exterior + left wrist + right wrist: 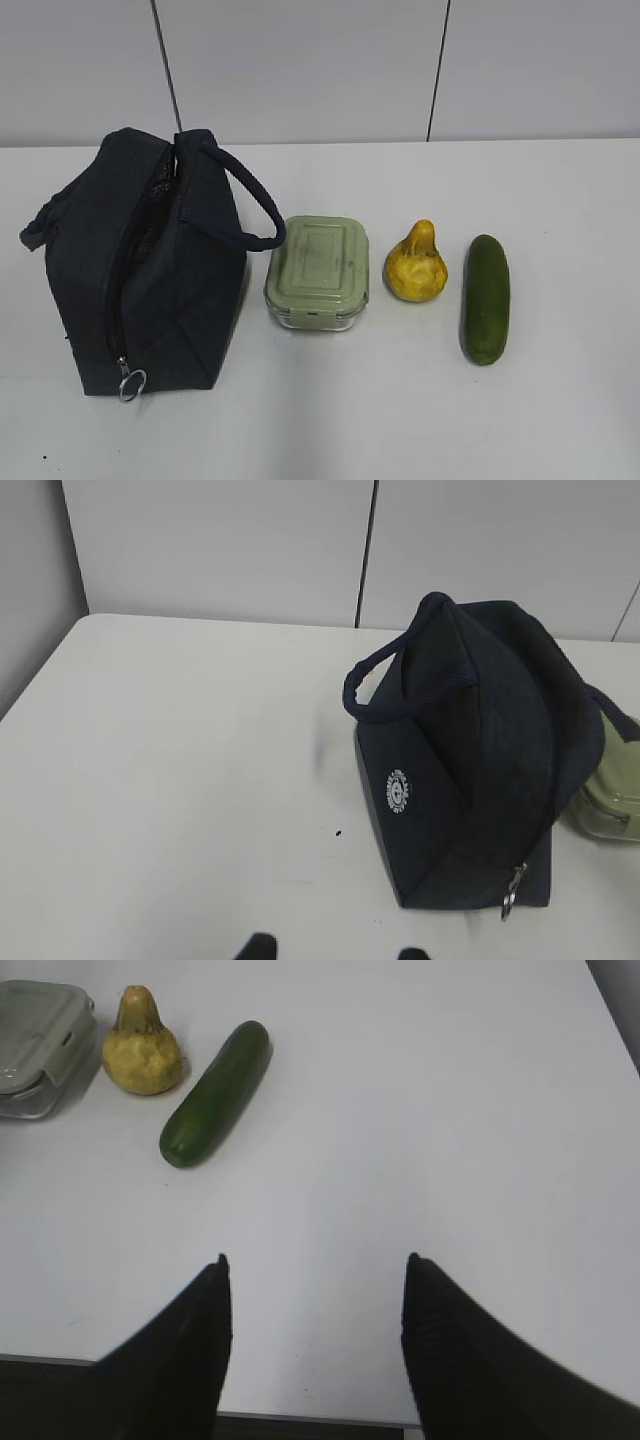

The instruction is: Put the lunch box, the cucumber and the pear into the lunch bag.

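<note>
Nearest, at the front edge of the white worktop (400,410), the right claw (315,1260) hangs with its two dark ribbed fingers (195,1340) spread wide apart and nothing between them. Ahead of it and off to its left lies the cucumber (215,1093), dark green and smooth, flat on the worktop and well apart from the claw. Just beyond the cucumber sits the pear (142,1045), yellow and lumpy, its narrow orange neck pointing away. Beside the pear, at the left edge of that view, is the lunch box (38,1045) with its pale green lid clipped on.

The left claw (335,946) shows only as two dark fingertips (260,946) at the bottom of its own view, standing apart with bare worktop between them, holding nothing. The lunch bag (470,770) stands ahead of it and to its right, not touching it.

Seen from the room, the four things stand in a row. The lunch bag (150,270), dark navy and boxy, is at the far left, with its zip running down the front to a metal ring pull (131,385) near the bottom. One loop handle (255,205) arches towards the lunch box (318,272), which sits just beside the bag. Then comes the pear (416,264), then the cucumber (486,298), lying lengthwise front to back. Behind them all rises a pale grey wall (320,70).
</note>
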{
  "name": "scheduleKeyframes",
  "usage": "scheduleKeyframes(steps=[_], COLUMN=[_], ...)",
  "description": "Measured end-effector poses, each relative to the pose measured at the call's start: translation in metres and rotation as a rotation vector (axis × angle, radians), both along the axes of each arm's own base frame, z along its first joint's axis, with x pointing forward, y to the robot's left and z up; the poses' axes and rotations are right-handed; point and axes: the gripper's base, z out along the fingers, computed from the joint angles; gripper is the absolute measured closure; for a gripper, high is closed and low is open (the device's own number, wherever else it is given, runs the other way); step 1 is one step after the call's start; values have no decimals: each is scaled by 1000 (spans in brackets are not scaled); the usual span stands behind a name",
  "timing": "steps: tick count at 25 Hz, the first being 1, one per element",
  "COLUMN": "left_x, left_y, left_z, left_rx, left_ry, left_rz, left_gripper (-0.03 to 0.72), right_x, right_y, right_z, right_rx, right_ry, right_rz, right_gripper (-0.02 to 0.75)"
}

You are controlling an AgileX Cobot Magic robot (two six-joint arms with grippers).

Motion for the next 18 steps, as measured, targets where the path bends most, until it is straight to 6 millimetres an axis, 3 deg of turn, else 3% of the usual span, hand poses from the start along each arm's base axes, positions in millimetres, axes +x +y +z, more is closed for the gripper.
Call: scheduleKeyframes(steps=[5, 9, 13, 18], left_x=[0, 8, 36, 90], left_y=[-3, -8, -14, -32], left_z=[0, 9, 36, 61], left_rx=[-34, -82, -89, -74], left_ry=[1, 1, 13, 145], left_rz=[-43, -131, -185, -257], left_gripper=[452, 449, 437, 400], right_x=[3, 17, 52, 108], right_y=[2, 5, 8, 9], right_z=[1, 11, 23, 31], right_rx=[22, 65, 134, 166], right_ry=[14, 1, 2, 73], right_rz=[15, 35, 44, 58], right_gripper=[311, 311, 311, 311])
